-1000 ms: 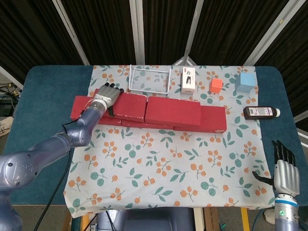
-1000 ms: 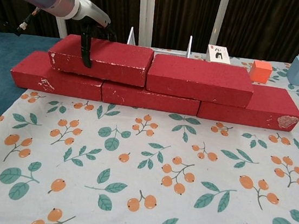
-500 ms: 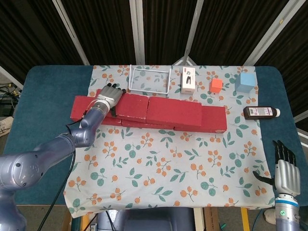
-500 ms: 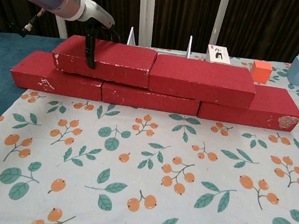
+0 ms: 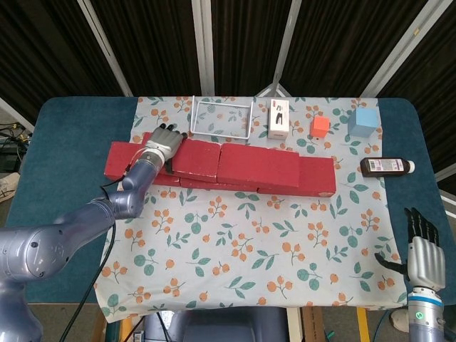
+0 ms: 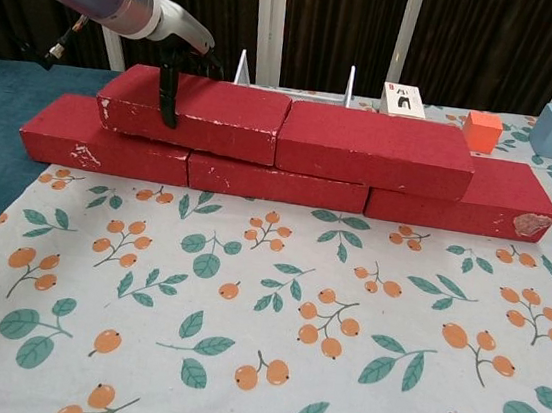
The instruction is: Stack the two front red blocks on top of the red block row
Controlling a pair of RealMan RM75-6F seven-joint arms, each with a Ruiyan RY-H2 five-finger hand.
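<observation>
A row of three red blocks (image 6: 277, 181) lies across the back of the cloth. Two more red blocks sit on top of it, end to end. My left hand (image 5: 162, 140) grips the left upper block (image 5: 198, 159) a little left of its middle, fingers over the back edge and thumb (image 6: 169, 96) down its front face. The right upper block (image 6: 376, 149) touches it. My right hand (image 5: 420, 254) stands open with straight fingers off the table's front right corner, seen only in the head view.
Behind the blocks stand a wire rack (image 5: 221, 118), a white box (image 5: 278, 120), an orange cube (image 5: 320, 127) and a blue cube (image 5: 365, 122). A brown bottle (image 5: 387, 167) lies at the right end. The patterned cloth (image 5: 249, 242) covers the front.
My left hand has slid the left upper block a little to the right, up against the right upper block. The right hand has not moved.
</observation>
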